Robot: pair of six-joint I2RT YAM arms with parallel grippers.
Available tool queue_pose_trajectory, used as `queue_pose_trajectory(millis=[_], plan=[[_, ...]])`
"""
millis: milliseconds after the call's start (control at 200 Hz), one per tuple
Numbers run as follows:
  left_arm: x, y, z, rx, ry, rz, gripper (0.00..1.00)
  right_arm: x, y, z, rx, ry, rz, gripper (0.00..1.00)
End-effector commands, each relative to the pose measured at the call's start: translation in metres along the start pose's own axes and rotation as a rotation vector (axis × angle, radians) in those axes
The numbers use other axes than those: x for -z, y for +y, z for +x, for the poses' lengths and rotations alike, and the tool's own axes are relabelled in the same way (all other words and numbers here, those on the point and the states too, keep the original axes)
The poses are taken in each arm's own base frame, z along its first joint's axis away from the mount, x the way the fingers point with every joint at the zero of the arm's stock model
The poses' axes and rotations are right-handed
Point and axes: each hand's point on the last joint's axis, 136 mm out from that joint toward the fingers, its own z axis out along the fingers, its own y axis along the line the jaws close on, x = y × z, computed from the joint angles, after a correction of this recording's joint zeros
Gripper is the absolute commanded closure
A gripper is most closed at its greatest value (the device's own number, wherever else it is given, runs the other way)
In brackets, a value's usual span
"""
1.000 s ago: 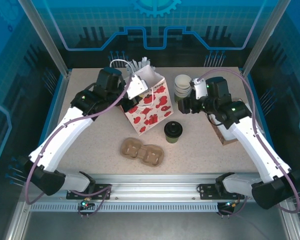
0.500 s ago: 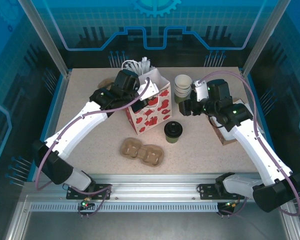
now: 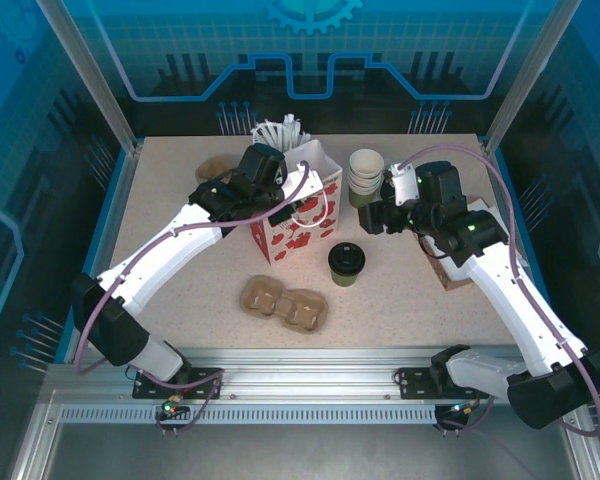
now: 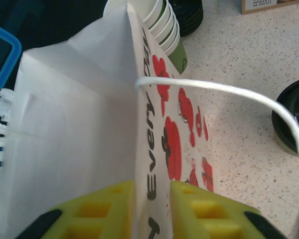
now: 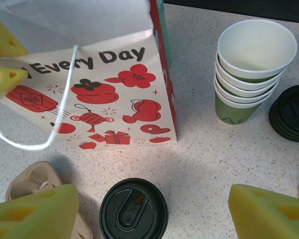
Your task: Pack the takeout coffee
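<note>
**Bag mouth open, coffee waiting to be lifted**

The takeout coffee (image 3: 346,265) stands upright on the tabletop (image 3: 420,310), lid on, just to the near right of the paper bag (image 3: 300,215) and apart from it; the cardboard cup carrier (image 3: 285,303) lies nearer and to the left. In the right wrist view the right gripper (image 5: 152,201) hangs above the cup with its fingers spread wide and nothing between them; the black lid sits left of centre between them. The left gripper (image 4: 152,191) is at the bag's rim; its fingers straddle the printed front wall with a visible gap, so they look parted and not pinching the paper.

The step in hand looks like the left gripper setting the bag's handle aside. To take hold of the coffee well, the right gripper should first shift left until the lid is centred; then come straight down and close on the cup's body below the lid, since squeezing the lid could pop it off; firm enough to hold, gentle enough not to crush the paper wall.

The white cord handle (image 5: 55,124) droops over the bag's front; the lift should clear it and the stack of empty cups (image 5: 251,69) on the far right. The bag leans a little; the left fingers ought to steady its wall so that the mouth is open before the cup goes in upright.
</note>
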Motion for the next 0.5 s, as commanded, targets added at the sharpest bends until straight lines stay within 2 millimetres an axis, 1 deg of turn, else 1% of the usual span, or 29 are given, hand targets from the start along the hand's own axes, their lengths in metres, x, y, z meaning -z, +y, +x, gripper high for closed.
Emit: queue_pose_trajectory(millis=[0, 105, 240, 265, 315, 355, 400, 450, 495], plan=[[-0.002, -0.005, -0.004, 0.031, -0.019, 0.02, 0.65, 0.0, 0.0, 0.006, -0.013, 0.019, -0.005, 0.19], [0.01, -0.004, -0.012, 0.089, -0.043, 0.029, 0.56, 0.002, 0.004, 0.006, -0.008, 0.016, -0.014, 0.19], [0.04, 0.002, -0.026, 0.199, -0.11, 0.012, 0.46, 0.004, 0.018, 0.007, 0.026, 0.013, -0.045, 0.19], [0.045, 0.003, -0.027, 0.223, -0.118, 0.007, 0.42, 0.003, 0.022, 0.007, 0.04, 0.012, -0.058, 0.19], [0.057, 0.006, -0.029, 0.282, -0.13, -0.008, 0.32, 0.003, 0.032, 0.008, 0.068, 0.011, -0.081, 0.19], [0.065, 0.008, -0.025, 0.338, -0.124, -0.02, 0.27, 0.003, 0.039, 0.009, 0.092, 0.012, -0.1, 0.18], [0.073, 0.005, -0.02, 0.399, -0.112, -0.017, 0.25, 0.002, 0.047, 0.011, 0.116, 0.015, -0.119, 0.18], [0.078, -0.004, -0.011, 0.462, -0.092, 0.009, 0.23, -0.001, 0.052, 0.015, 0.131, 0.021, -0.139, 0.18], [0.082, -0.019, -0.001, 0.498, -0.074, 0.061, 0.23, -0.002, 0.056, 0.018, 0.133, 0.027, -0.161, 0.18]])
